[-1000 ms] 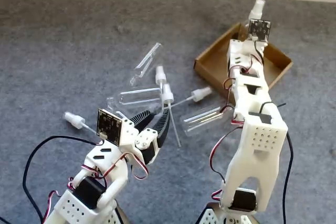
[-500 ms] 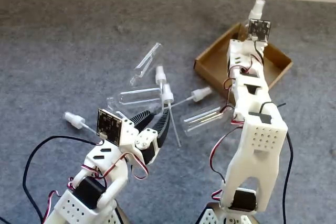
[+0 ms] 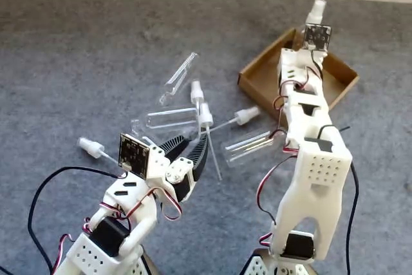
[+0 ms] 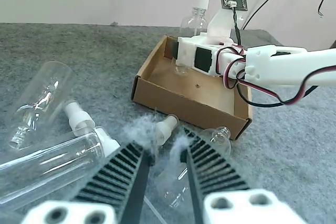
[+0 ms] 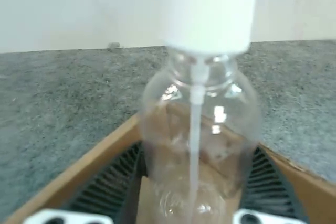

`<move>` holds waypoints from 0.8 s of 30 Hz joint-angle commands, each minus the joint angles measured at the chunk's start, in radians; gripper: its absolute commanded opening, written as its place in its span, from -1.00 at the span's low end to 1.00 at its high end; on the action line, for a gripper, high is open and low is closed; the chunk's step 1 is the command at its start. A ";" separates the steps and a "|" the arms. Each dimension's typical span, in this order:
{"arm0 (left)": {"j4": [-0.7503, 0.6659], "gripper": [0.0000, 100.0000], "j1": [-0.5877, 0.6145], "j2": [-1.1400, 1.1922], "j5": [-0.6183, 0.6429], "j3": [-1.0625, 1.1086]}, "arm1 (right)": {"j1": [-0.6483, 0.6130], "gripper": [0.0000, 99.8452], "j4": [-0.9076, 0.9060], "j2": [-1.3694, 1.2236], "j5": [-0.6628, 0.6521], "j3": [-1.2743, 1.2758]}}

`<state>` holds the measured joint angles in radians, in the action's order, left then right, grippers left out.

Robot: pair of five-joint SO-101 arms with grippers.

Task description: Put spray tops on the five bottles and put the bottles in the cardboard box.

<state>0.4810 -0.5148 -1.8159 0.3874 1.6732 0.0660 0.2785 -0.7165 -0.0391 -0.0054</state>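
The right gripper (image 5: 194, 182) has opened round a clear bottle (image 5: 199, 108) with a white spray top (image 5: 207, 9) fitted, standing upright in the cardboard box (image 3: 261, 80). The left gripper (image 4: 165, 153) sits low over the grey carpet (image 3: 77, 49) — jaws apart, nothing between them — near three loose bottles (image 3: 170, 119) and several scattered tops (image 3: 243, 116).

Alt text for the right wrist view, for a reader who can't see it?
A clear bottle with a white spray top fitted stands loose between the open black ribbed jaws of the right gripper, its dip tube visible inside. Just beyond it is the rim of the cardboard box, then the grey carpeted table and a pale wall.
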 commanded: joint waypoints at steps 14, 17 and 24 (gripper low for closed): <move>0.003 -0.92 0.012 -0.005 -0.012 0.021 | -0.031 -0.50 0.027 0.022 -0.005 -0.062; 0.003 -0.92 0.012 -0.005 -0.012 0.021 | -0.031 -0.50 0.027 0.022 -0.005 -0.062; 0.003 -0.92 0.012 -0.005 -0.012 0.021 | -0.030 -0.48 0.027 0.022 -0.009 -0.064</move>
<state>0.4810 -0.5148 -1.8159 0.3874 1.6732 0.0522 0.2816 -0.7165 -0.0391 -0.0054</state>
